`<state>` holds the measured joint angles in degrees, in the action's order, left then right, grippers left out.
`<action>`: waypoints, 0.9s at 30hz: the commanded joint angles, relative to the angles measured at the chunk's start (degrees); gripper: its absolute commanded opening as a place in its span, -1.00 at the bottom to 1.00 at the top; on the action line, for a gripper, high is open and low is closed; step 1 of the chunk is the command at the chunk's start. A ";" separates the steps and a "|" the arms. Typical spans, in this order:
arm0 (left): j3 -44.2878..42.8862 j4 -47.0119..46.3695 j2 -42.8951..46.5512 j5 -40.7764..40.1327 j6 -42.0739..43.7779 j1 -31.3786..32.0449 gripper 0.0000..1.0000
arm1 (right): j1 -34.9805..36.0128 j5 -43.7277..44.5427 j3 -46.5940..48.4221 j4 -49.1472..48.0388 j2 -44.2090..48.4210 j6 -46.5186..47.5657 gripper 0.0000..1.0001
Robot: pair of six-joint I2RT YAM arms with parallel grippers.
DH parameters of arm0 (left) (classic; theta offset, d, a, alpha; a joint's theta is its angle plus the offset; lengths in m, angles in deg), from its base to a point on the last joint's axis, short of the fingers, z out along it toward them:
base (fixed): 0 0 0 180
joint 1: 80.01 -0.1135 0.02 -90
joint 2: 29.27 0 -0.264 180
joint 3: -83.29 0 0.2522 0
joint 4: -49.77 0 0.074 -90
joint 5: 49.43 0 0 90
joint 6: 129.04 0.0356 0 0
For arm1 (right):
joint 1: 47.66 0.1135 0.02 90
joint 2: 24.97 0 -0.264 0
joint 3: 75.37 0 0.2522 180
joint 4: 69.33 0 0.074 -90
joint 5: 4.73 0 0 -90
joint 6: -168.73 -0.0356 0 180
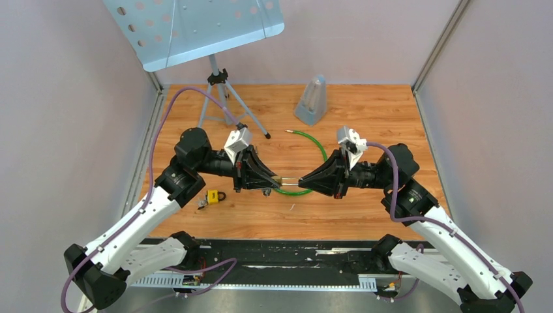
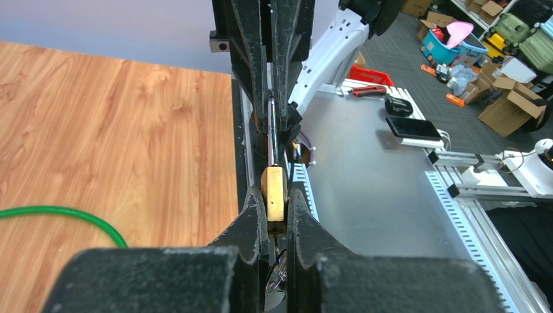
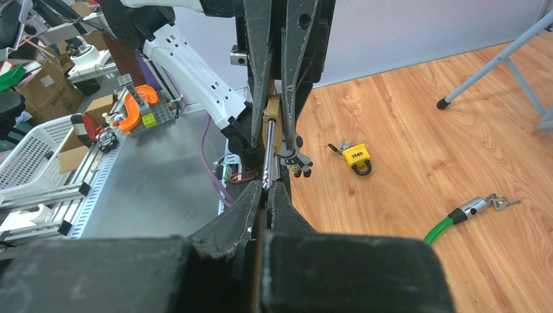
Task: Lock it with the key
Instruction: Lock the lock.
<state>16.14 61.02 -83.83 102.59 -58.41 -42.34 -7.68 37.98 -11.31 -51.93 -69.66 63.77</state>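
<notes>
Open wood was left on the table (image 1: 372,117) toward the right wall. The left side was crowded by a tripod (image 1: 222,98) behind and a yellow padlock (image 1: 213,196) near the arm, and a green cable lock (image 1: 317,142) lay beneath the grippers. Above mid-table the brass padlock (image 2: 275,195) was held, its body clenched by the left gripper (image 1: 277,179) and its shackle (image 3: 269,153) pinched by the closed right gripper (image 1: 301,182). A bunch of keys (image 3: 297,163) was seen dangling just beside the body.
</notes>
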 commanded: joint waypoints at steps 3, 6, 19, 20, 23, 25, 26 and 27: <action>0.30 -5.14 1.82 -0.05 -1.29 -0.21 -1.00 | 0.70 -0.59 2.06 -2.84 -1.10 0.22 -1.00; 0.74 -6.28 1.61 -0.14 -1.43 -0.16 -1.00 | 1.28 -0.64 2.08 -3.11 -2.15 0.15 -1.00; 1.75 -7.36 1.40 -4.79 1.28 0.89 -1.00 | 5.65 2.38 2.50 -5.19 -7.05 1.69 -1.00; 1.85 -7.35 1.17 -5.04 1.36 1.03 -1.00 | 6.20 2.64 2.59 -5.21 -7.60 1.83 -1.00; 1.88 -7.48 0.30 -5.82 1.26 1.57 -1.00 | 8.07 4.40 2.62 -5.27 -9.28 2.46 -1.00; 1.88 -7.85 -0.50 -7.15 0.76 1.98 -1.00 | 9.21 5.60 2.52 -5.31 -10.51 2.73 -1.00; 1.88 -8.15 -0.79 -8.11 0.33 2.15 -1.00 | 9.52 6.05 2.37 -5.35 -10.99 2.82 -1.00; 1.93 -8.73 -1.46 -8.39 -0.03 2.19 -1.00 | 9.86 6.55 2.26 -5.39 -11.27 2.83 -1.00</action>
<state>18.61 60.33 -81.82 100.86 -58.61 -42.93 -2.37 41.56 -9.56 -54.11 -75.50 64.97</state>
